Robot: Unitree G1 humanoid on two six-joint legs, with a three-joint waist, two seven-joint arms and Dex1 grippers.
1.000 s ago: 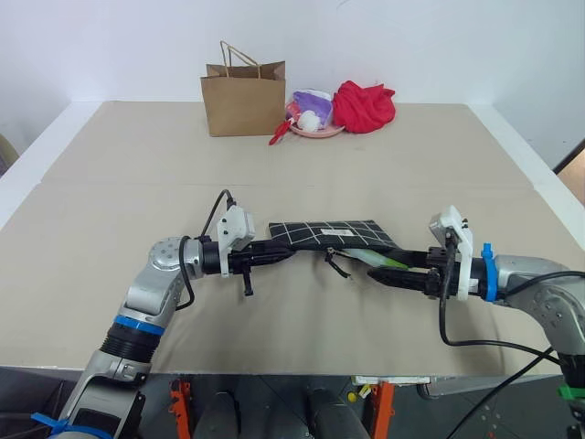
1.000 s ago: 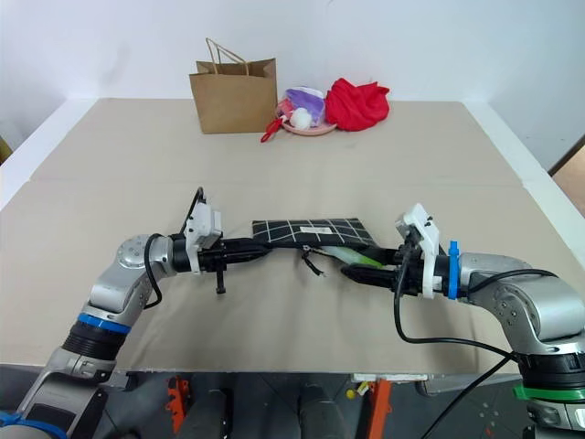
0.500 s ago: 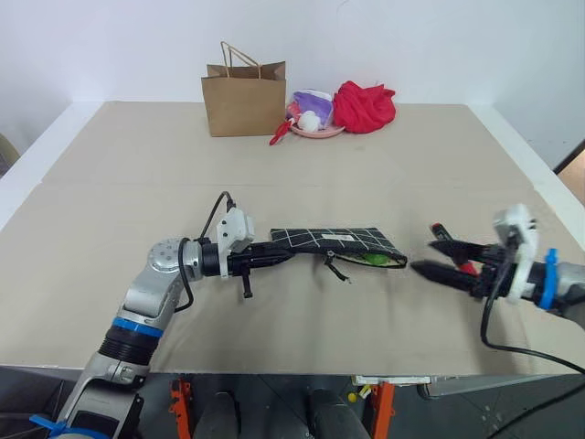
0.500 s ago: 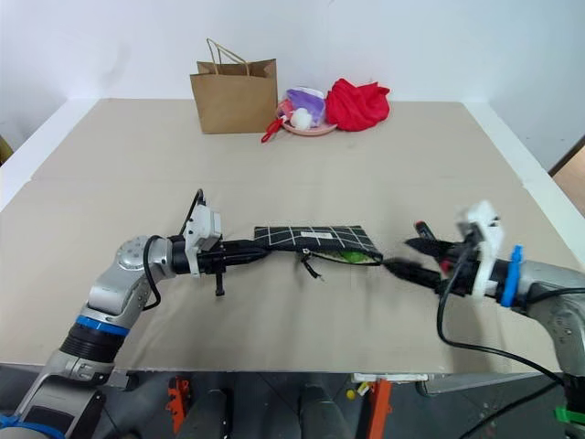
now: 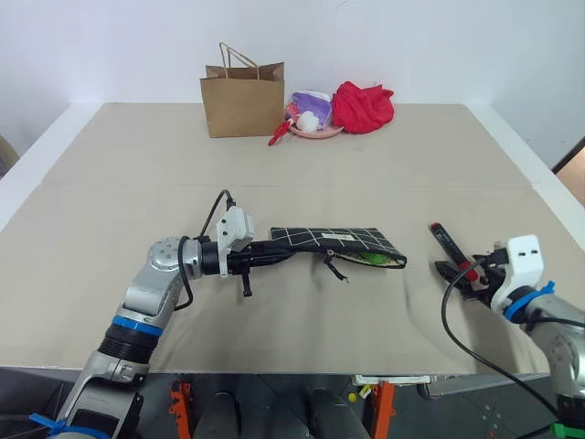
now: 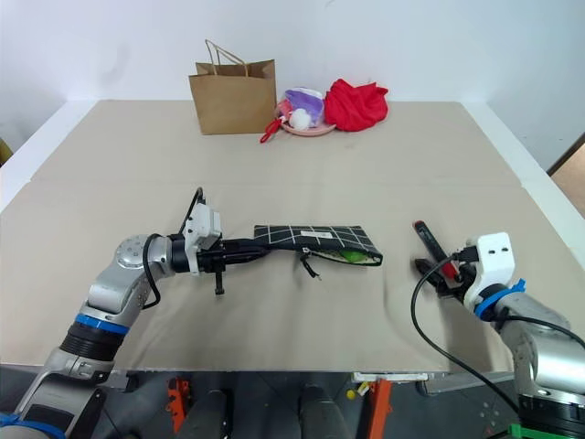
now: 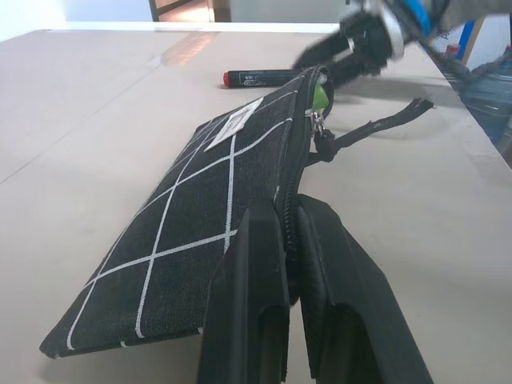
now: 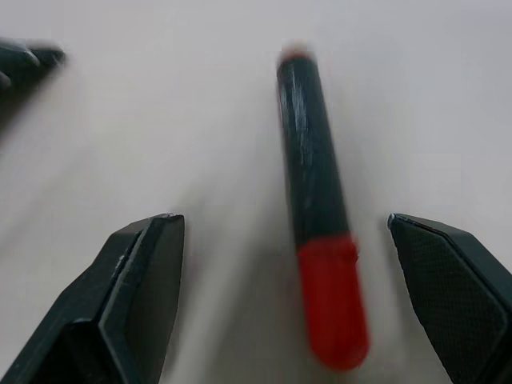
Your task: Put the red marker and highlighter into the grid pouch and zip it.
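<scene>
Two claws: left (image 7: 290, 264) pinching grid pouch (image 7: 200, 216), right (image 8: 280, 288) spread.

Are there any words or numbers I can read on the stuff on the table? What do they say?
None can be read.
Grid pouch: its small white label has print too small to read.
Red marker: a pale label on the dark barrel, too blurred to read.
Brown paper bag: plain, no writing to be seen.
</scene>
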